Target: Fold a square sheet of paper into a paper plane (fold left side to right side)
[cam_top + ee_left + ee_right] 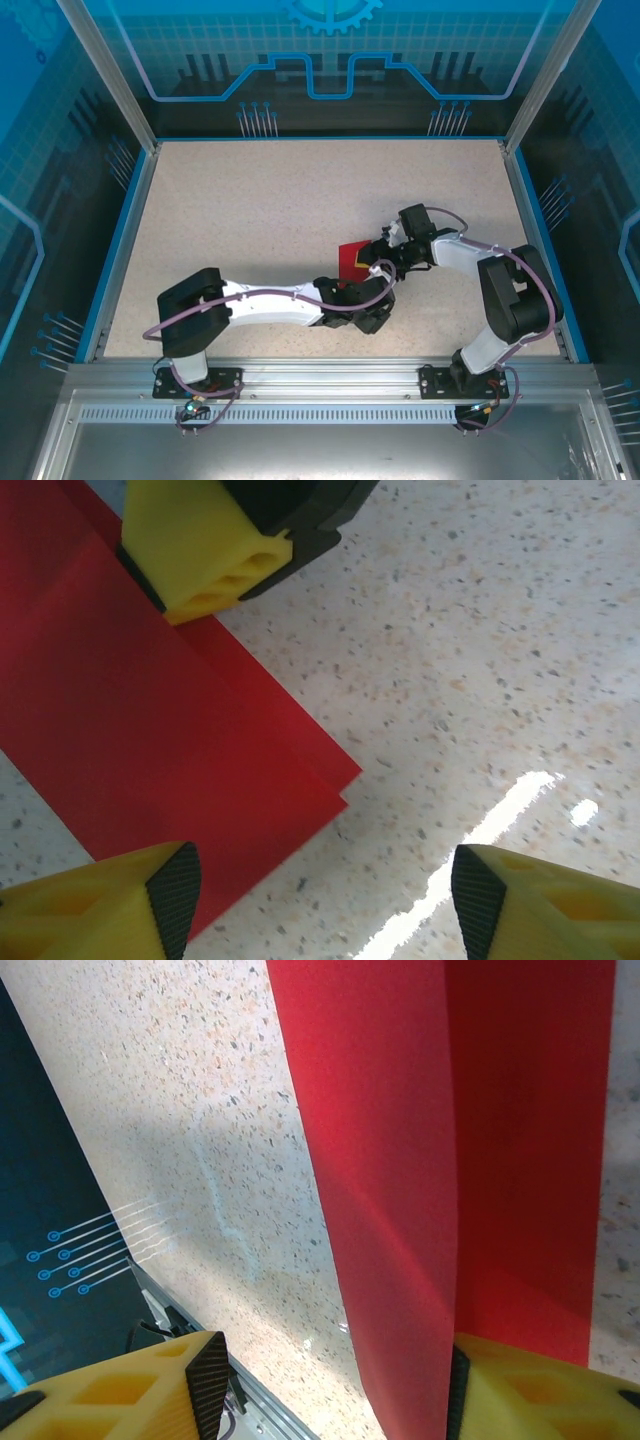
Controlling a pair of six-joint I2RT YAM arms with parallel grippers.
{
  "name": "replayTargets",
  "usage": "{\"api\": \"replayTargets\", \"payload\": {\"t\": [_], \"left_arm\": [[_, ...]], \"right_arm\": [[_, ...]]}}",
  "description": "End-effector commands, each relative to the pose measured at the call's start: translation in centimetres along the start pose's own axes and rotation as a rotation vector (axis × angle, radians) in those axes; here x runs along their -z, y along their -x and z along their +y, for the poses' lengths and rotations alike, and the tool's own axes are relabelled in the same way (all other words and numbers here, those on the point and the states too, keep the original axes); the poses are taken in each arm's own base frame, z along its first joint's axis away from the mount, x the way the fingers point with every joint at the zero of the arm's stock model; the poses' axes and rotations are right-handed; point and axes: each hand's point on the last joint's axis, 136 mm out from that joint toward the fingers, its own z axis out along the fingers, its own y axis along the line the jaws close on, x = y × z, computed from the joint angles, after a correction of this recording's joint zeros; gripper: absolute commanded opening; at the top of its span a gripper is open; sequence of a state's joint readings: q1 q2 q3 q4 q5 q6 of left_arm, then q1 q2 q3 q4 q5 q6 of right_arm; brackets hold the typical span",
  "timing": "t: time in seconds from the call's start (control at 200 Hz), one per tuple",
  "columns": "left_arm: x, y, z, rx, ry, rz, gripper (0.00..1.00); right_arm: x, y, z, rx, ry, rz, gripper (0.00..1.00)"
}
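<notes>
The square sheet of paper is bright red and lies folded on the speckled table, right of centre. In the left wrist view the paper shows two stacked layers with slightly offset corners. My left gripper is open just above the table, and its left fingertip is over the paper's near edge. A yellow finger of the other gripper rests on the paper's far part. My right gripper is open too, and a raised flap of the paper leans against its right fingertip.
Both grippers meet at the paper, close together. A blue rim and glass walls enclose the table. The metal front rail carries the arm bases. Bare table lies to the left and behind.
</notes>
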State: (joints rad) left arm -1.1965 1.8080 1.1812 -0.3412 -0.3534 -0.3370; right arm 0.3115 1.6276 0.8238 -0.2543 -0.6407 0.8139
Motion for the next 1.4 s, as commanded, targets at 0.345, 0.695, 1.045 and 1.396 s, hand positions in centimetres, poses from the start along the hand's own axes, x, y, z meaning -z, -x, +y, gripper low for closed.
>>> {"api": "replayTargets", "payload": {"t": [0.345,0.695,1.045,1.396], "left_arm": [[-2.1,0.7,0.3,-0.106,0.117,-0.002,0.72],[-2.2,0.9,0.8,-0.123,0.150,0.000,0.56],[-0.5,1.2,0.8,-0.103,0.120,-0.016,0.30],[-0.1,0.8,0.8,-0.088,0.104,-0.010,0.11]], "right_arm": [[-0.3,0.0,0.4,-0.035,0.006,0.026,0.58],[-0.4,-0.1,0.3,-0.031,-0.009,0.028,0.58],[-0.4,-0.2,-0.2,-0.023,-0.036,0.030,0.57],[-0.4,-0.3,-0.4,-0.017,-0.049,0.037,0.57]]}}
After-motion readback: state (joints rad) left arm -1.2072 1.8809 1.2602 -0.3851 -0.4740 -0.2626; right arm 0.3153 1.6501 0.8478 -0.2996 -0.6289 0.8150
